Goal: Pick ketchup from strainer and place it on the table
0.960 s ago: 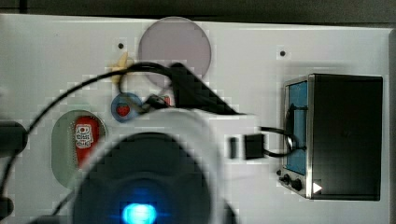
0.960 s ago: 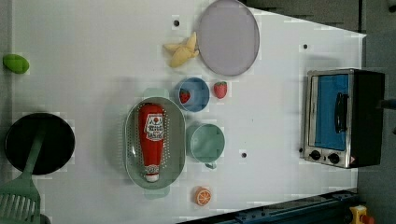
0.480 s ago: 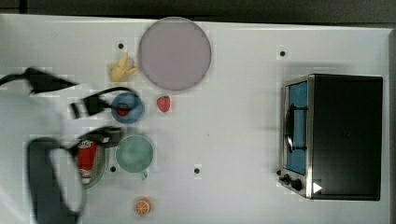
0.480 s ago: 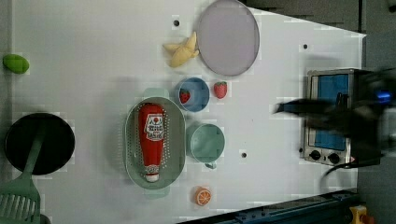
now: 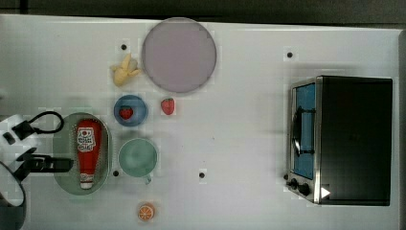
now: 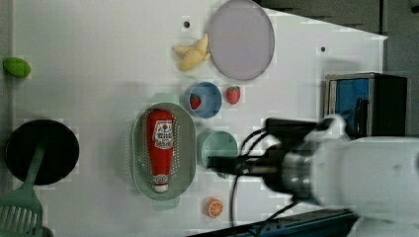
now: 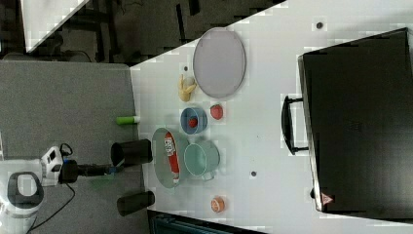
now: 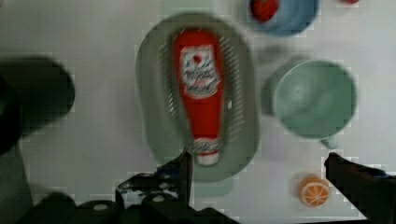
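On my top view the ketchup (image 5: pixel 88 152) lies flat in the strainer (image 5: pixel 61 143), its long axis running up and down the picture with the white cap toward the bottom edge; the arm comes in from the top view's left, is cut off by that edge, and its dark end overlaps the strainer's left rim, so I cannot make out the fingers there. On the left view the bottle's long axis again runs up and down, cap toward the bottom, in the strainer on the white tabletop (image 6: pixel 99 59); the blurred arm fills the left view's lower right and covers part of the green cup (image 6: pixel 217 146) and the toaster oven (image 6: pixel 368 101). On the right view the strainer stands at the tabletop's near-left edge and its raised rim hides most of the ketchup, so only a red strip with label shows; the gripper (image 7: pixel 104 169) hangs off to the right view's left of it. The wrist view is soft, yet I see the fingers (image 8: pixel 183 170) spread wide, one beside the cap, the other near the orange slice (image 8: pixel 314 190), pinching nothing.
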Robot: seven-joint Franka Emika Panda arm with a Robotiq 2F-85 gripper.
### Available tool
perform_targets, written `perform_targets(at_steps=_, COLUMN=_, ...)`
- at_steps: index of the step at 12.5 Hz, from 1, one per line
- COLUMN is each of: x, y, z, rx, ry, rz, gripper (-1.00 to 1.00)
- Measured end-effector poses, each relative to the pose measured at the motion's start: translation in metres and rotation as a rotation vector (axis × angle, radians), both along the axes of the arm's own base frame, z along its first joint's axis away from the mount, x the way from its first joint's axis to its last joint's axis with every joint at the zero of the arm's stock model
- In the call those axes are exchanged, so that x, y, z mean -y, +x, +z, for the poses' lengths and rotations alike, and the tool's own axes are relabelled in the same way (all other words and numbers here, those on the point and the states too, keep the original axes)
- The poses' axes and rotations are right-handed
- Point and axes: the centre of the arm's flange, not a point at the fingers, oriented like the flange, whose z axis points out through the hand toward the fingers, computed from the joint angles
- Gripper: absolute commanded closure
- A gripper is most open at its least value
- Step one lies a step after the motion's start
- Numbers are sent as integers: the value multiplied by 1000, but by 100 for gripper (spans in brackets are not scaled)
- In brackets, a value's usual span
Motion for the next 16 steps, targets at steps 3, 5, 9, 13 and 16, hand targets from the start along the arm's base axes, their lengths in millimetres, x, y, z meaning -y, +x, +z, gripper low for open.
perform_targets(at_steps=3, x=-24, y=-13, z=-34, rx=36, ry=21, rz=69, gripper=-100)
perform_targets(at_steps=5, x=-27, y=-12, z=-66, rx=64, ry=19, rz=108, gripper=-100)
perform_targets(at_steps=9, x=-15, y=1, z=-151, rx=57, ry=64, rz=122, gripper=-100)
perform_targets(at_steps=13, x=-6, y=0, z=-224, rx=5, ry=95, rz=86, gripper=-100)
perform_targets(at_steps=16, x=-11, y=-9, z=-250, rx=-4, ry=89, rz=69, gripper=-100)
